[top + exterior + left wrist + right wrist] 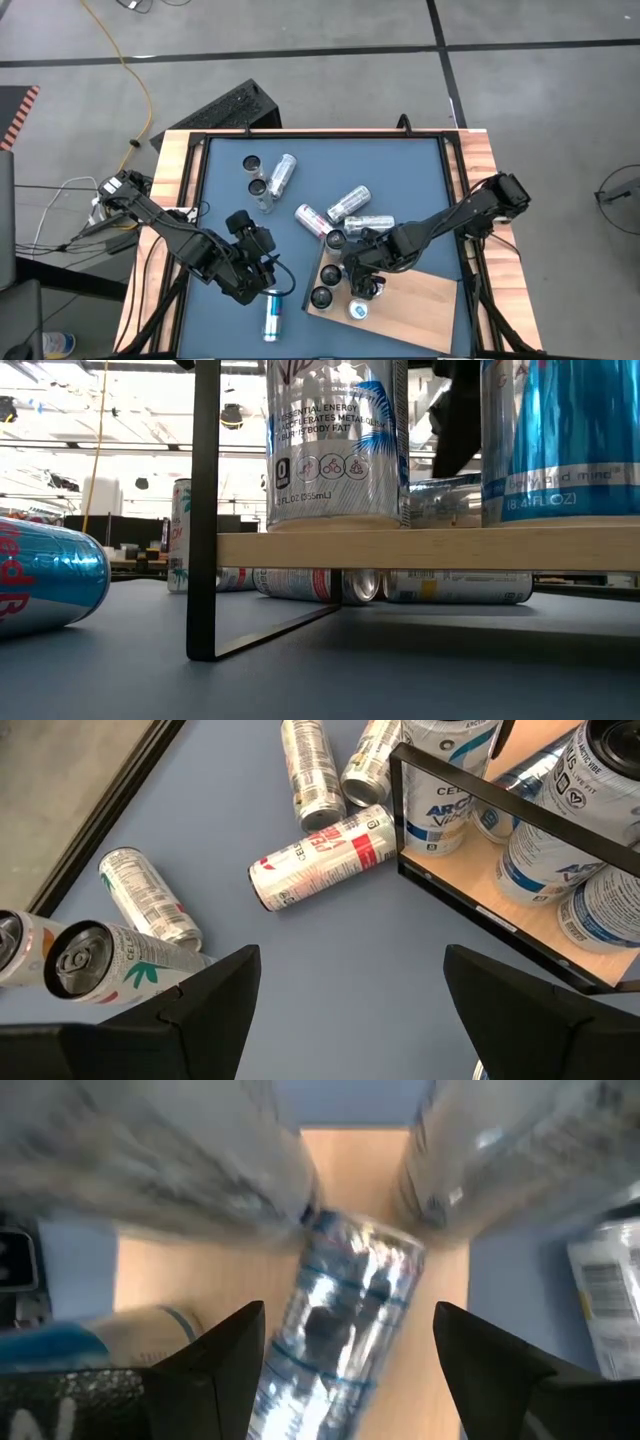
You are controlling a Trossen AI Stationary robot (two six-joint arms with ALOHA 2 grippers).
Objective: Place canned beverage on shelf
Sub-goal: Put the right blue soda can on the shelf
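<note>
One silver-blue can (340, 1320) lies tipped on the shelf (420, 300) between your right gripper's (345, 1370) spread, empty jaws, so pinch mid-body, since it's slick, rigid and rolls easily.

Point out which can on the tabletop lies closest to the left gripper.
The blue-and-silver can lying on its side on the blue-grey tabletop, just below the left gripper in the high view. The other loose cans lie farther up the table.
</note>
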